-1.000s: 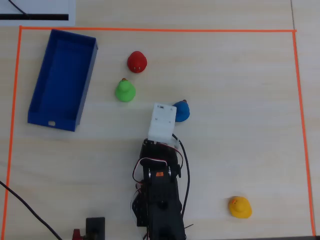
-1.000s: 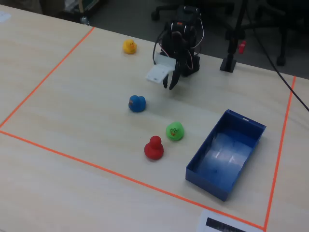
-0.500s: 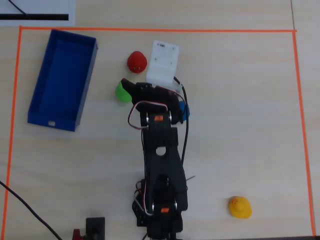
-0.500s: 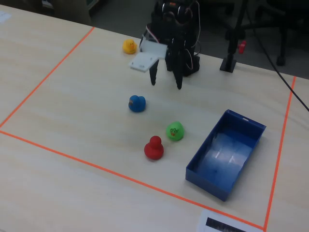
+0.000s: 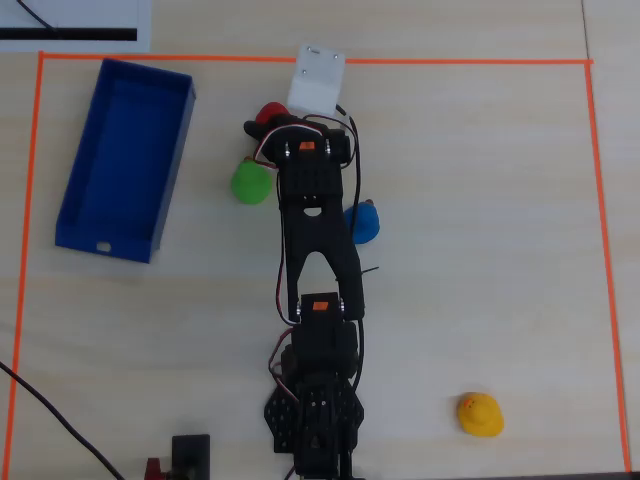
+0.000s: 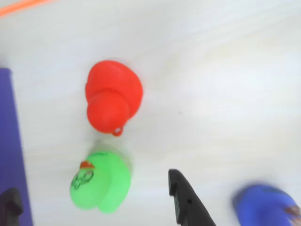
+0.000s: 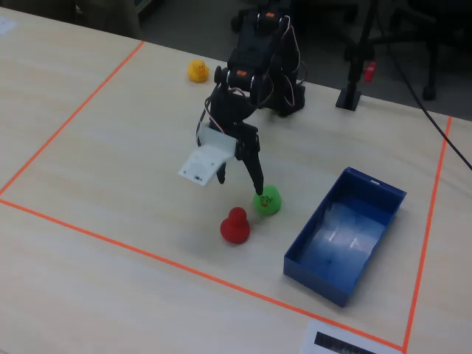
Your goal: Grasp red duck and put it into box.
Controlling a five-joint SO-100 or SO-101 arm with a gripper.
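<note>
Wrist view, nearest first. One dark finger [image 6: 186,200] rises from the bottom edge at 6 o'clock; a second dark tip sits at the bottom left corner. The fingers [image 6: 94,197] are spread wide and released, grasping nothing. The green duck [image 6: 101,186] lies between the two tips, touching neither. The red duck [image 6: 113,99] stands just beyond it toward 12 o'clock, clear of the fingers and resting on the bench [image 6: 225,70]. A blue duck [image 6: 265,207] shows blurred at 4 o'clock.

Overhead view. The arm [image 5: 315,300] reaches from the bottom edge toward 12 o'clock. The red duck [image 5: 268,113] shows partly at its far end, the green duck [image 5: 251,182] at 9 o'clock of the arm, the blue duck [image 5: 363,222] at 3 o'clock. A yellow duck [image 5: 480,414] sits well apart at 4 o'clock.

Container. The box [image 5: 75,180] lies at 10 o'clock of the frame, apart from all the ducks. Its floor is bare in the overhead and fixed views [image 7: 346,243]; it holds no duck.

Orange tape [image 5: 300,60] borders the bench.
</note>
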